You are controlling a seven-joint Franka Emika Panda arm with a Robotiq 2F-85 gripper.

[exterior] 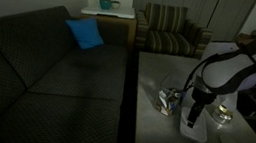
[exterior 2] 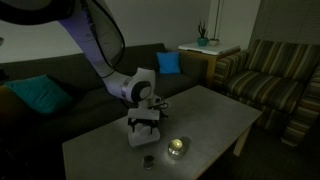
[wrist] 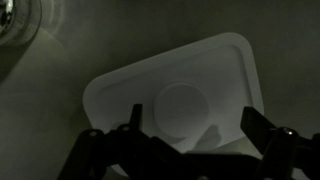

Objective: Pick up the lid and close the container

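Lid just beneath spread gripper

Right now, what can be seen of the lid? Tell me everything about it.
The lid is a flat, whitish piece that looks like translucent plastic. It is a rounded rectangle with a raised rim and a faint round shape at its centre. It lies flat on the grey table, turned at a slant in the wrist view. The gripper hangs over its near edge with the jaws open, one finger to each side. The fingers do not touch it.
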